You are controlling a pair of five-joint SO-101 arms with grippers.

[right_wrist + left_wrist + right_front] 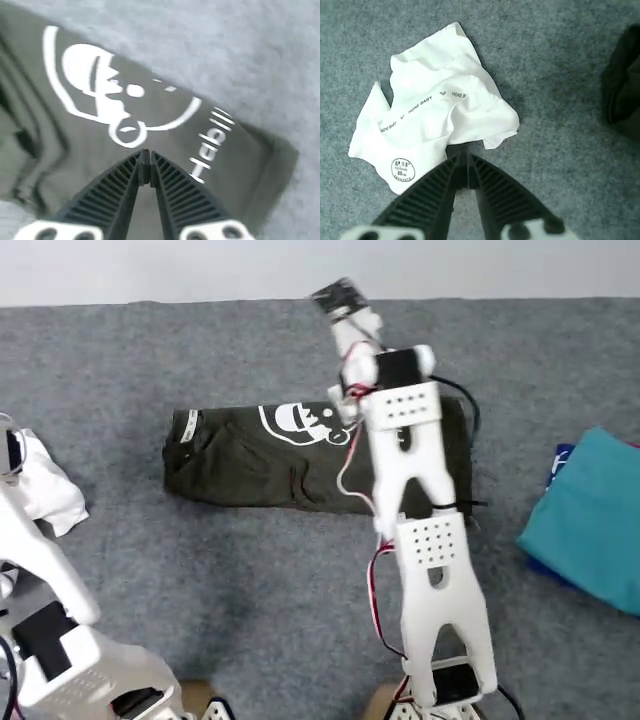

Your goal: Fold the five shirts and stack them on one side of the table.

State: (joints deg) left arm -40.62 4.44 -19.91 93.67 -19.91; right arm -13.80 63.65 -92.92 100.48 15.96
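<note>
Jaws pressed together, the right gripper [144, 167] hangs over the half-folded dark shirt [240, 465] at frame centre; next it probably must pinch an edge.

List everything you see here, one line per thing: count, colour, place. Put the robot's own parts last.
dark olive shirt: one, olive green with a white graphic, folded, mid-table
white shirt: one, white, crumpled, at the table's left edge
teal shirt: one, teal, at the table's right edge
blue cloth: one, blue, peeking out under the teal shirt
table: one, grey felt-like surface under everything
left arm: one, white, at the near left corner
right arm: one, white, stretched over the dark olive shirt
left gripper: one, black, shut, tips at the white shirt's edge
right gripper: one, black, shut, tips at the dark olive shirt's graphic
</note>
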